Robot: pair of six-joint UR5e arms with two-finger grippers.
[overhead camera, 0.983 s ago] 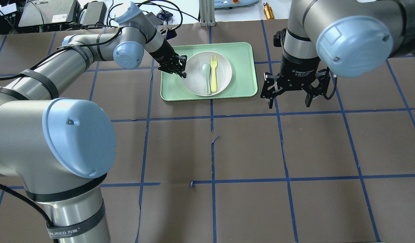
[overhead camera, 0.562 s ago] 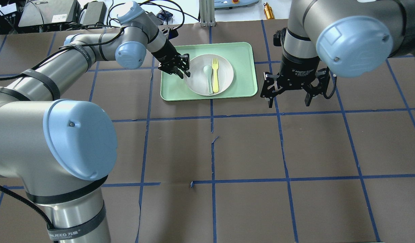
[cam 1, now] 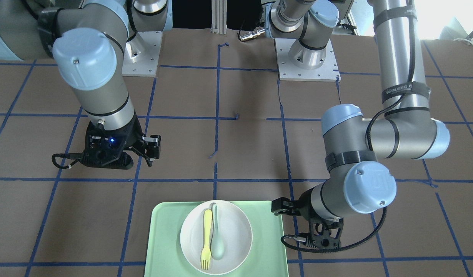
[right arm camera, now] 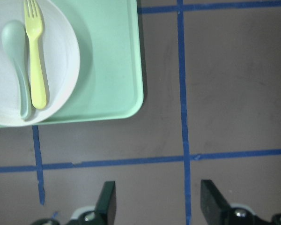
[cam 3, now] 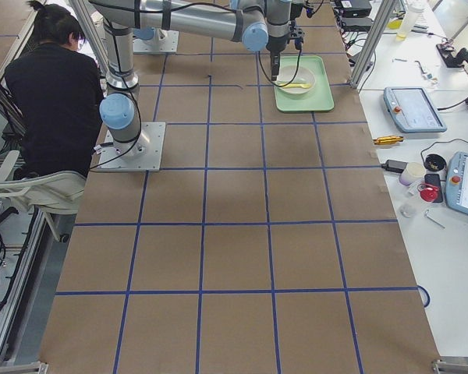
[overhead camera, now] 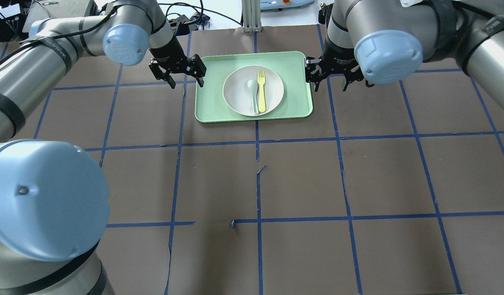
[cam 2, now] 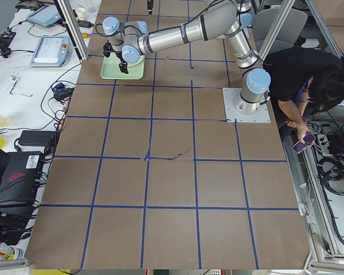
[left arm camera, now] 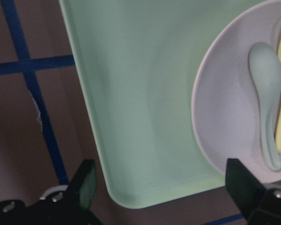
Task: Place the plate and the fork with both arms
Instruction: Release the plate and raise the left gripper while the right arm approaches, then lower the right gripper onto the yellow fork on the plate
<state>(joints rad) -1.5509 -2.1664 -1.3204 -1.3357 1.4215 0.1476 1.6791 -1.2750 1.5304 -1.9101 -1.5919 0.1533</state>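
Observation:
The white-grey plate (overhead camera: 239, 88) lies in the mint-green tray (overhead camera: 293, 65) at the far middle of the table. The pale yellow fork (overhead camera: 261, 91) lies on the plate, tines away from me, beside a pale grey-green spoon (overhead camera: 252, 93). My left gripper (overhead camera: 186, 83) is open and empty over the tray's left edge, its jaws wide apart. In the left wrist view the tray's left part (left arm camera: 140, 108), the plate (left arm camera: 225, 117) and the spoon (left arm camera: 267, 93) show. My right gripper (overhead camera: 330, 84) is open and empty, just right of the tray. The right wrist view shows the fork (right arm camera: 36, 56) on the plate (right arm camera: 61, 51).
The table is brown paper with a blue tape grid (overhead camera: 258, 139). Cables, boxes and a metal post (overhead camera: 252, 16) stand beyond the far edge. A person (cam 3: 54, 86) sits near the robot's base.
My left gripper has drawn back from the plate's left rim to the tray's left edge and turned, jaws wide. My right gripper has moved farther away and left, up beside the tray.

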